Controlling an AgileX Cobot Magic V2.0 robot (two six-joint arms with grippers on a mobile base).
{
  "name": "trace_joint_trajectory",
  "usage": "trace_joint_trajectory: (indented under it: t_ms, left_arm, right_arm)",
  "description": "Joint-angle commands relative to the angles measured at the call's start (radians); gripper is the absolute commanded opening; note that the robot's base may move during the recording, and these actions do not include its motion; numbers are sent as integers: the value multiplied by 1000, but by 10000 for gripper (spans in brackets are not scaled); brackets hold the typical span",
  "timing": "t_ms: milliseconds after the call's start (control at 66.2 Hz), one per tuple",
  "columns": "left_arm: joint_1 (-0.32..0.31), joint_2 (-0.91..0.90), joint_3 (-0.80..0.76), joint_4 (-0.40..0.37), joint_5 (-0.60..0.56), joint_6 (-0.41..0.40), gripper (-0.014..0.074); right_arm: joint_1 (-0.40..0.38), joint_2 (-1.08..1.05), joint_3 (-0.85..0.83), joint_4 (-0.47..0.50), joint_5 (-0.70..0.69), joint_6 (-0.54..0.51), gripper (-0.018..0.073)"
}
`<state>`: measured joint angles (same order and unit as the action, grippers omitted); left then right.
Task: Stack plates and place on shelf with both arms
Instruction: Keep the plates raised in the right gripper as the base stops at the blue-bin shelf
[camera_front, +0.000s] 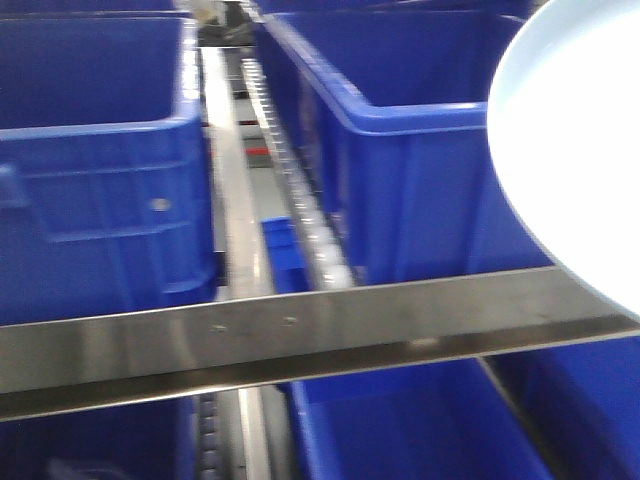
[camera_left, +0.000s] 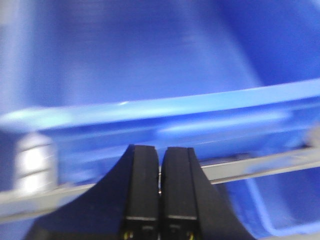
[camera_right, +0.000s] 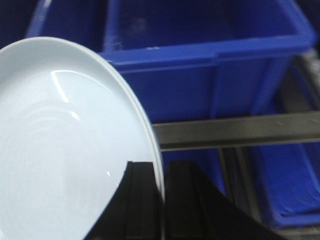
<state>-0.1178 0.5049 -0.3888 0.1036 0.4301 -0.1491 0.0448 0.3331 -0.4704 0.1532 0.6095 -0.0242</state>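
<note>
Right tool (camera_right: 162, 200) is pinching the rim of a pale plate (camera_right: 65, 150), holding it up at the right, near the blue bins (camera_front: 400, 150) on the metal shelf rail (camera_front: 300, 335). Left tool (camera_left: 160, 195) is sitting fully closed on nothing, facing a blue bin.

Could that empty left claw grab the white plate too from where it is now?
Probably not right away. The left claw is shut with nothing in it, facing a blue bin; no plate shows in its view. The plate is pinched in the right claw, off to the right side.
</note>
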Motion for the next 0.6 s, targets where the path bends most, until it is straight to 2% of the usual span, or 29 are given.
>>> trace_joint_trajectory:
  t_ms: [0, 589]
  left_arm:
    - [-8, 4, -30, -4, -78, -10, 87]
    - [-8, 4, -30, -4, -78, -10, 87]
  right_arm:
    - [-6, 5, -30, 13, -97, -2, 50]
    - [-6, 5, -30, 13, -97, -2, 50]
